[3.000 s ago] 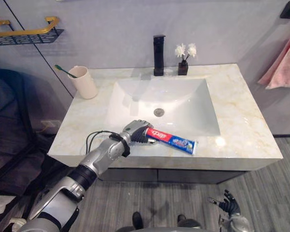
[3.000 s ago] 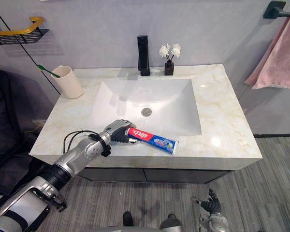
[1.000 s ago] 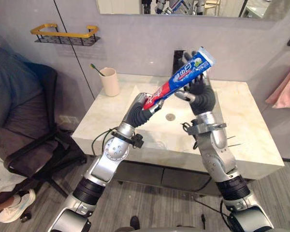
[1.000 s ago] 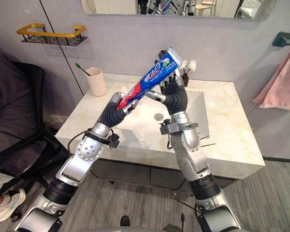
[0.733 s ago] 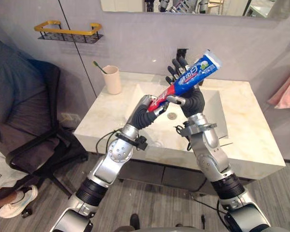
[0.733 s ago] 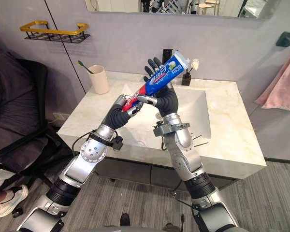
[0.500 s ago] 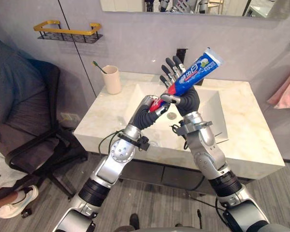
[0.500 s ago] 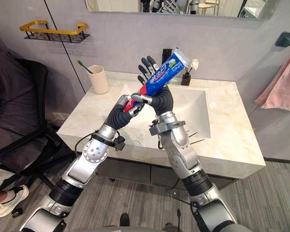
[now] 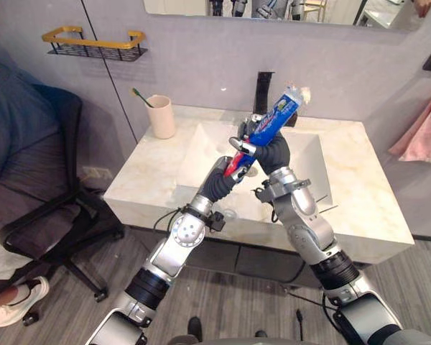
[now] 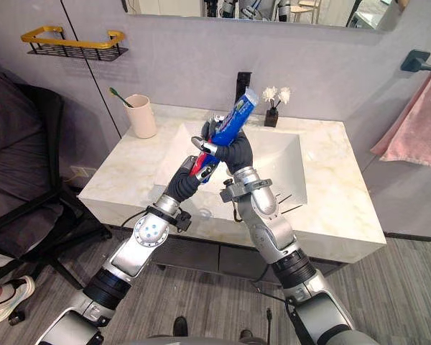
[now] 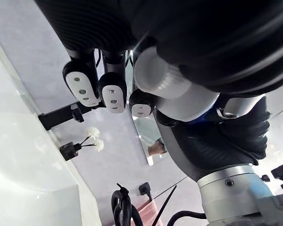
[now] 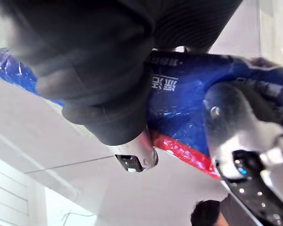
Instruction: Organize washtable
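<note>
The toothpaste tube [image 9: 276, 118] is held in the air by both hands, slanted, with the sink [image 9: 201, 144] well below the fingers.

1. Left hand [image 9: 223, 180]: fingers curled round the red cap end.
2. Right hand [image 9: 271, 149]: fingers wrapped round the body just above the left fingers. The crimped end juts out past them.

Expect the tube to be light, soft-walled and glossy. It is likely to dent under a hard squeeze and to slide in a loose one. Take hold across the flat body or at the stiffer shoulder by the cap.

The eye views give you part of the tube and the cup [image 9: 161, 117], well apart from the fingers. The left wrist view shows the white cap [image 11: 166, 81] beside the fingertips [image 11: 111, 92]. The right wrist view confirms the wrap on the blue body.
</note>
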Tool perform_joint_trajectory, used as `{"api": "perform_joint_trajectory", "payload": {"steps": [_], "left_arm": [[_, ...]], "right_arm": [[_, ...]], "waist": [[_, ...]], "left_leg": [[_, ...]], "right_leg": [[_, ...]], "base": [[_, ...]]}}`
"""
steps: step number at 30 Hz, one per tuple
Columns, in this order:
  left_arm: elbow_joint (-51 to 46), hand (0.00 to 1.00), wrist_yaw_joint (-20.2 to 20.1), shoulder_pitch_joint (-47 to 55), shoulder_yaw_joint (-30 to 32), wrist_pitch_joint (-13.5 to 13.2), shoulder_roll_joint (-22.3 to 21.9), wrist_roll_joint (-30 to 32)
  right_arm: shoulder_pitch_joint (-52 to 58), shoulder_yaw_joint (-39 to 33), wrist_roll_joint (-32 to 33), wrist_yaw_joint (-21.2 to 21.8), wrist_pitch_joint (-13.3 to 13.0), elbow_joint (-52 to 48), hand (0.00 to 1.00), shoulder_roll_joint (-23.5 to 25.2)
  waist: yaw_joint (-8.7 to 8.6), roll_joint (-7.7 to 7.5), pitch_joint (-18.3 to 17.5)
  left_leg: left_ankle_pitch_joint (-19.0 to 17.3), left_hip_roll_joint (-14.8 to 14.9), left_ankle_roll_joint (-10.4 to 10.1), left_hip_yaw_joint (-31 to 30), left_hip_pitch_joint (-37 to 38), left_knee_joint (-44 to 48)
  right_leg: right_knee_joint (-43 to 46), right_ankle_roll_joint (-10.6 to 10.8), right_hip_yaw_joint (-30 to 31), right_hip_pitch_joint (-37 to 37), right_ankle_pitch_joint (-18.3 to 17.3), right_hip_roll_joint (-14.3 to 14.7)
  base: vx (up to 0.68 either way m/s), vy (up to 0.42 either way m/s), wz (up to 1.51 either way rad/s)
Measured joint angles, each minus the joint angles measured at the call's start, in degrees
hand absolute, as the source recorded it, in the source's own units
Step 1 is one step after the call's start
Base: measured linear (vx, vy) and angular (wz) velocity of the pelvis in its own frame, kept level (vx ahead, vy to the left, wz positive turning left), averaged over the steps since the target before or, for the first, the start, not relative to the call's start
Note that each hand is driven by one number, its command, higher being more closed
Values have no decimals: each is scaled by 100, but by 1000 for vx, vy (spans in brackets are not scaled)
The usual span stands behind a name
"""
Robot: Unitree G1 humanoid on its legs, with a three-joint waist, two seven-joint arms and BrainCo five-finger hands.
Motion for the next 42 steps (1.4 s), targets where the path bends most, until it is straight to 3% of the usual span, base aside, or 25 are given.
{"api": "perform_joint_trajectory", "payload": {"steps": [2,3,9,13,19,26,30,35,42], "left_arm": [[50,100,-4,3,20,-57,1,11],[17,0,-3,48,60,-71,1,24],[-150,0,26,187,323,-23,-4,479],[-483,0,263,465,563,9,59,718],[-1238,0,949,793,1668,86,301,1141],[-1713,0,1354,1371,2976,74,330,1518],[-1710,0,1422,1872,3961,64,164,814],[-1376,0,1601,2604,5000,-66,-333,-606],[-11,0,1280,3244,5141,-78,-1029,-1471]], "right_arm": [[0,0,-1,45,19,19,100,8],[0,0,-3,88,19,18,100,30],[0,-106,-7,111,13,13,100,149],[10,-549,-12,94,-93,-11,100,261],[368,-1543,-19,30,-630,-348,100,222],[770,-2356,-23,-176,-835,-701,100,49],[1002,-2885,-73,-295,-975,-973,100,-2],[1386,-3462,-258,-451,-1024,-972,100,-11],[1389,-3841,-539,-625,-1093,-970,100,-6]], "waist": [[6,0,0],[2,0,0],[-21,1,1],[-11,2,1],[-15,2,1],[-9,9,-3],[19,11,-15],[155,66,-192],[183,72,-238]], "left_leg": [[-4,8,-14,25,10,-1],[-2,-8,-15,29,16,-1],[-3,-21,-15,50,27,-1],[-9,-31,-24,54,30,-1],[-24,-35,-45,62,34,0],[-54,-27,-82,123,71,0],[-75,-25,-108,136,70,0],[-108,-28,-125,157,67,-2],[-114,-44,-135,-11,-29,-5]], "right_leg": [[3,2,26,-5,-1,6],[8,7,30,-6,-4,17],[14,29,47,-8,-14,11],[16,29,45,-8,-14,10],[12,0,46,-7,-14,9],[-23,-35,73,8,-34,6],[-72,-40,77,21,-31,6],[-91,-61,82,21,-41,-1],[-94,-24,-80,16,-92,-12]], "base": [[-14,-11,-7],[-11,-7,-5],[-1,-1,-1],[0,0,0],[0,0,0],[2,-4,-4],[6,-3,-1],[23,-7,-2],[-7,-3,13]]}}
